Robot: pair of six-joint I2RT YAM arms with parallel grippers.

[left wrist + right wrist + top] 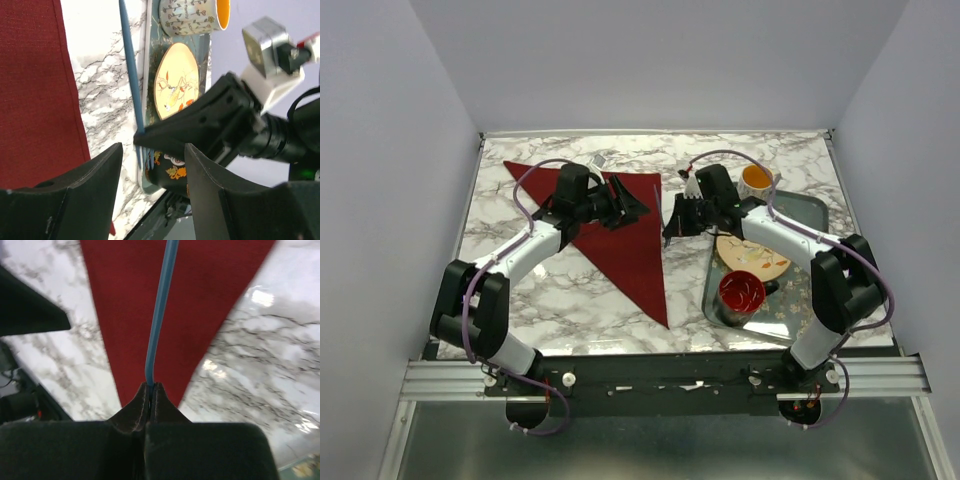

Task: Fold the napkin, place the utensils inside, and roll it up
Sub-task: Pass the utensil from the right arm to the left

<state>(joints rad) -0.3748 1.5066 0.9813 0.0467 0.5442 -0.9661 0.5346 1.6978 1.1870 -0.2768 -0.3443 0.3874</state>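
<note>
Fork (161, 305) in grip, napkin (620, 240) folded to a triangle on the bench (520, 290).
Your right pincer (151, 387) is clenched on the blue fork's end, near the napkin's 3 o'clock edge; your left pincer (630, 208) hangs released over the napkin toward 12 o'clock. You have yet to lay the fork inside and roll.
</note>
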